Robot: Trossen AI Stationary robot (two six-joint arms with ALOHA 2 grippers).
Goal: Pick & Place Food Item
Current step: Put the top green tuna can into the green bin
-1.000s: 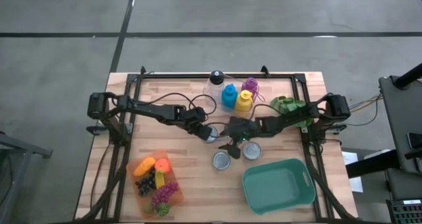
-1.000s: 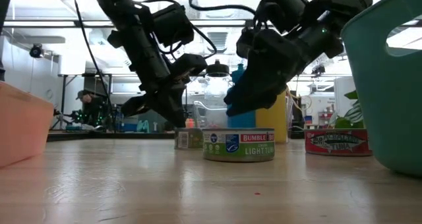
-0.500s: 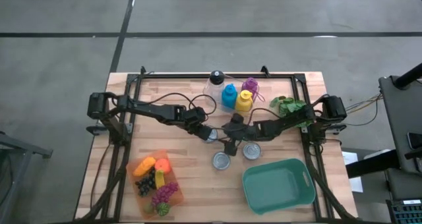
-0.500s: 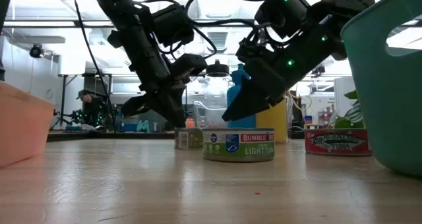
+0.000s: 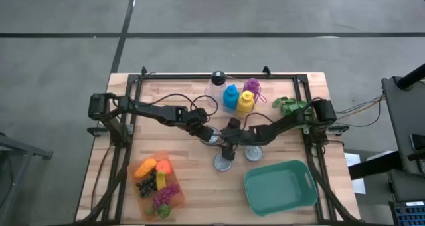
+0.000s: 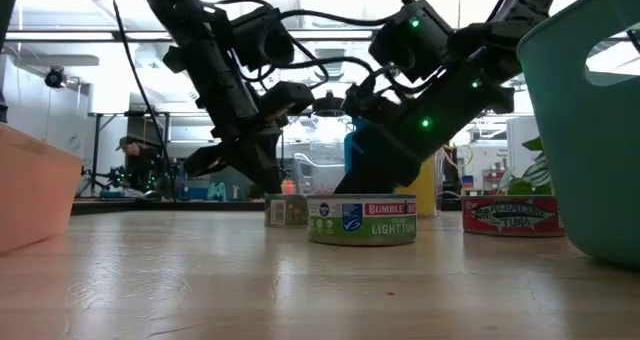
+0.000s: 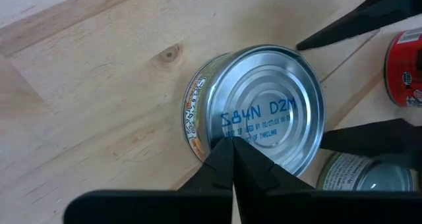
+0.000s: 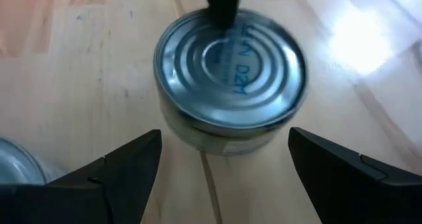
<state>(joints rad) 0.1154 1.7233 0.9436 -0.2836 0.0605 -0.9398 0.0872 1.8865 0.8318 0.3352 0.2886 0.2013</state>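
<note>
Your right gripper (image 5: 229, 134) is near the frame's centre, fingers spread either side of the can (image 5: 211, 135) (label unreadable). The left gripper (image 5: 204, 133), fingers pressed together, rests its tips on that can's lid.

Wooden table (image 5: 166, 93). Far edge, middle: clear jar (image 5: 216, 83), black lid; blue bottle (image 5: 230, 96) and yellow bottle (image 5: 246, 102) touching, just beside it. Purple bundle (image 5: 252, 86) behind yellow bottle. Green leaves (image 5: 287, 105) toward right edge. Near-left corner: orange tray (image 5: 171, 175) with toy fruit (image 5: 146, 166). Person (image 6: 130, 160) in room behind.
</note>
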